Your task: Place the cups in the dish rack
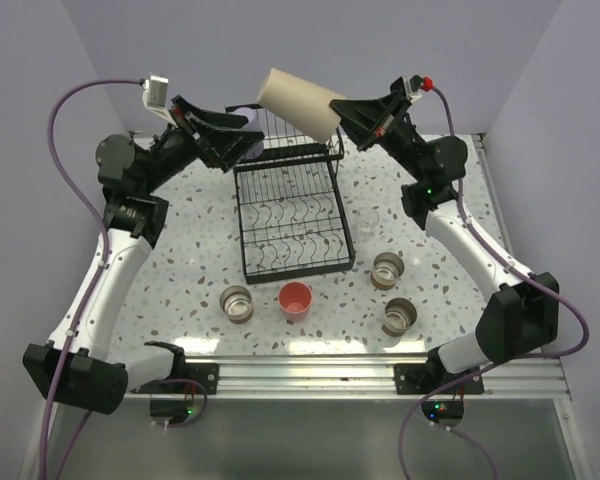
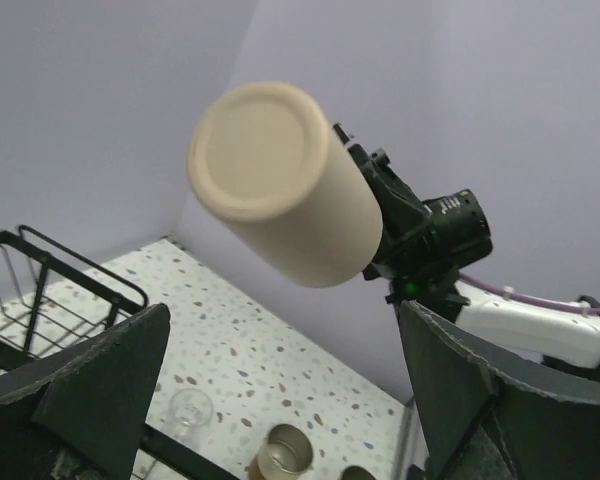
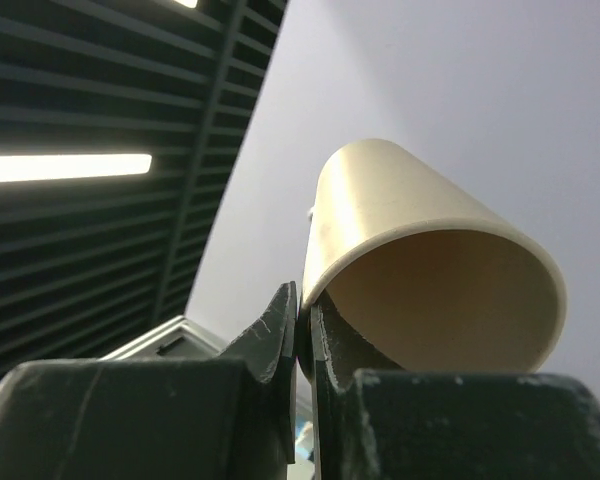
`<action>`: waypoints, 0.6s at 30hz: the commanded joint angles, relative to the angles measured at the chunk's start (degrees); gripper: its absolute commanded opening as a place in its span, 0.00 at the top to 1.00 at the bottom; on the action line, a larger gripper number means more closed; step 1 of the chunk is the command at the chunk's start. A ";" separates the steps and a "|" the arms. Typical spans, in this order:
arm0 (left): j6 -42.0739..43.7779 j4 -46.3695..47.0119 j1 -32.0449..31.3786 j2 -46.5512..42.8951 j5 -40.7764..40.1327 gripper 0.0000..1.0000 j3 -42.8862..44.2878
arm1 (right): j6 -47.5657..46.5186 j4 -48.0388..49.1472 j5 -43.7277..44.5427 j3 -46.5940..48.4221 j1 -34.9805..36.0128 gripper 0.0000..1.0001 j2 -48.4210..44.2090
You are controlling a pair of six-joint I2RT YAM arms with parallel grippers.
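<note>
R gripper [image 3: 302,330] clamped tight on the rim of the tall beige cup [image 1: 300,103], one finger inside, one outside; cup held up in the air, tipped on its side, base pointing toward the L arm, over the far end of the dish rack [image 1: 290,215] by the raised upper basket, not touching it. L gripper [image 1: 230,140] wide apart, nothing held, at the rack's far-left corner; L wrist view looks straight at the beige cup's flat base. Lavender cup [image 1: 248,148] only partly visible behind the L fingers, can't tell if it sits in the basket. Lower tray of the rack w/ curved dividers holds no cups. On the bench [image 1: 180,255]: red-pink cup [image 1: 295,298] upright, mouth up, just in front of the rack's near edge; one short tan-and-metallic cup [image 1: 238,303] to its left, two more [image 1: 388,270] [image 1: 399,316] to the right, near each other; clear glass [image 1: 368,222] beside the rack's right side.
</note>
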 commanded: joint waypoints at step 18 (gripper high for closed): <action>-14.63 36.76 -6.92 7.03 -2.12 0.00 -3.22 | 14.93 19.65 1.79 -0.89 3.22 1.00 0.83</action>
